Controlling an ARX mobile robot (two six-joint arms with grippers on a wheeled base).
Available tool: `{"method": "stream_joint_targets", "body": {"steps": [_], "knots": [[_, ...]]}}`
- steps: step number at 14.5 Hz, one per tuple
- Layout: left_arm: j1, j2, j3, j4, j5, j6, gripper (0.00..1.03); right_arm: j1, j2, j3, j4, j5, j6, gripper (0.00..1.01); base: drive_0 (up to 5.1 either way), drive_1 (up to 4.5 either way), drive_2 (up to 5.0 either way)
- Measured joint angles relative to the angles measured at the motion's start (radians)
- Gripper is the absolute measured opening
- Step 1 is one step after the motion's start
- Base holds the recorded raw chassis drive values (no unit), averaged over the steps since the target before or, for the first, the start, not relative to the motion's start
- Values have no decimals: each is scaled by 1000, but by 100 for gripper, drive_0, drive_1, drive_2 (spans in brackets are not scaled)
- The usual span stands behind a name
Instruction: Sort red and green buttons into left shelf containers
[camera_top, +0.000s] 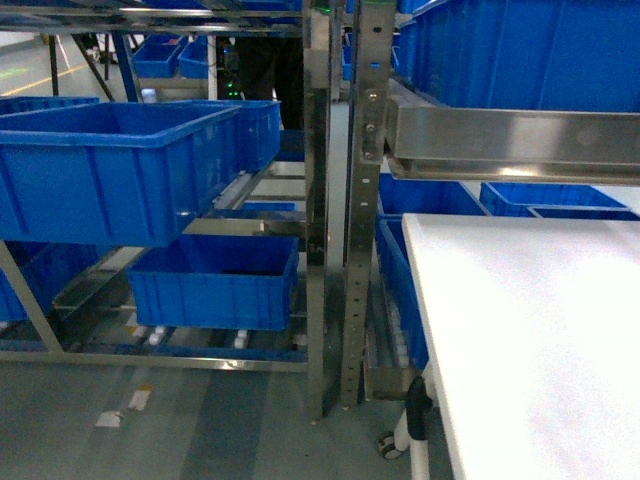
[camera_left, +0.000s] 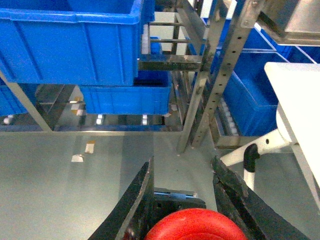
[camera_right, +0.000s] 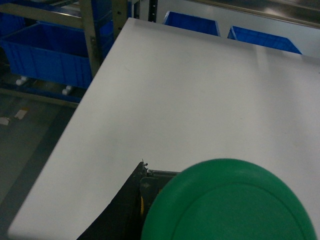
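Red button (camera_left: 196, 226) gripped between left fingers (camera_left: 137, 200) above floor; green button (camera_right: 227, 202) apparently held in right fingers over white tabletop (camera_right: 190, 100); neither yet dropped into shelf's blue bins (camera_top: 100, 170)

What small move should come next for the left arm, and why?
Probably lift the left end effector toward the upper left bin. It holds the red button high over the floor, and the bin's rim is above and ahead.
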Motion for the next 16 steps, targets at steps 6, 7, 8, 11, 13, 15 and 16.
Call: {"method": "stream_joint_targets", "body": {"steps": [6, 7, 8, 11, 13, 15, 16], "knots": [[0, 0, 0, -1, 0, 0, 32, 0, 0, 0, 0, 0, 0, 35, -503, 243, 243], [0, 0, 0, 3, -1, 0, 32, 0, -1, 0, 3, 0, 0, 35, -503, 243, 243], [0, 1, 0, -4, 0, 0, 32, 0, 0, 0, -2, 0, 0, 35, -504, 242, 242], [-2, 0, 0, 0, 1, 0, 32, 0, 0, 0, 0, 0, 0, 35, -498, 248, 248], [-1, 0, 0, 0, 1, 0, 32, 0, 0, 0, 0, 0, 0, 35, -501, 244, 244], [-1, 0, 0, 0, 2, 0, 32, 0, 0, 0, 0, 0, 0, 35, -499, 246, 246], [-1, 0, 0, 1, 2, 0, 32, 0, 0, 0, 0, 0, 0, 35, -502, 244, 244]]}}
